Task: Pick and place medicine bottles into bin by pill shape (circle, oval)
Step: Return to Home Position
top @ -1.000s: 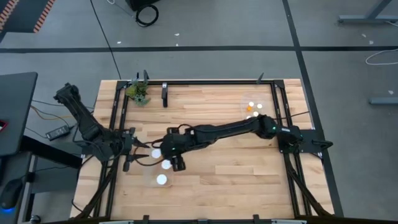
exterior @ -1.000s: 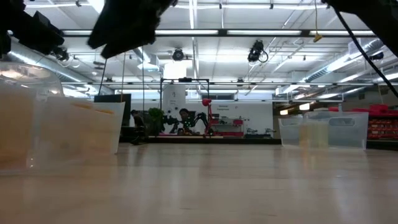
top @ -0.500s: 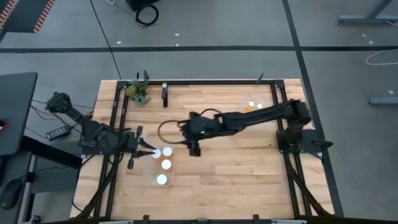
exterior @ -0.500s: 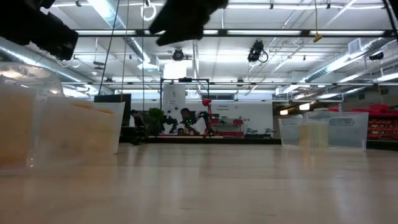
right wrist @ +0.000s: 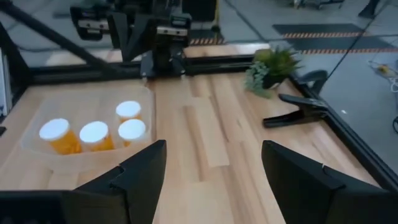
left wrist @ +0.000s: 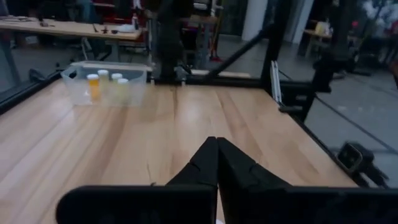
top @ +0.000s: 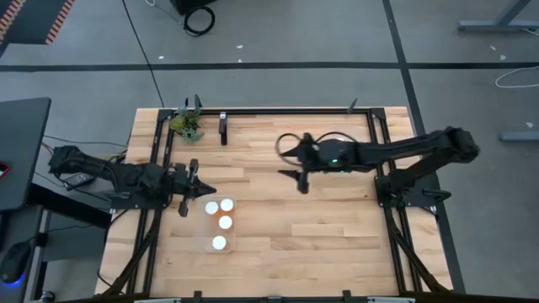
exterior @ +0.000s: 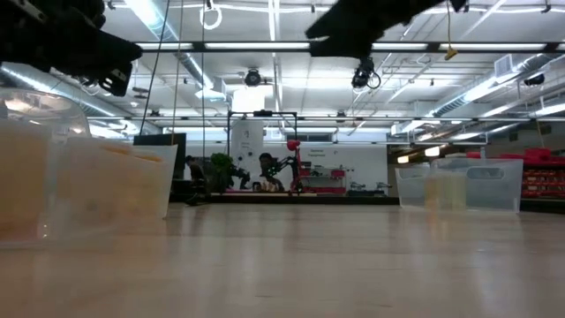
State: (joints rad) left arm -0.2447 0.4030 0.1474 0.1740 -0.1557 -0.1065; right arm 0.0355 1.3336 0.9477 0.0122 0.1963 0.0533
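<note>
In the high view, the left gripper [top: 198, 190] hung well above the left part of the table [top: 286, 244], just beside a clear bin [top: 206, 231]. 4 medicine bottles [top: 225, 222] stood in that bin, showing as round white caps. The right gripper [top: 301, 181] hung over the middle of the table, well apart from the bin, with its arm stretched back toward the right side. A small green plant [top: 187, 124] and a black clamp [top: 223, 128] sat near the far left corner.

In the low view, the clear bin rose close on the left and a second bin [exterior: 459, 187] stood farther off on the right. Both arms showed only as dark shapes along the top, and the claws could not be judged there.

In the left wrist view, the left claw's fingers [left wrist: 205, 165] were pressed together with nothing between them. They pointed across bare wood toward the second bin, which held several more amber bottles [left wrist: 93, 84].

In the right wrist view, the right claw's fingers [right wrist: 140, 171] were spread wide and empty. Beyond them stood the clear bin with its 4 white-capped bottles, then the left arm [right wrist: 155, 31], with the plant and clamp off to one side.
</note>
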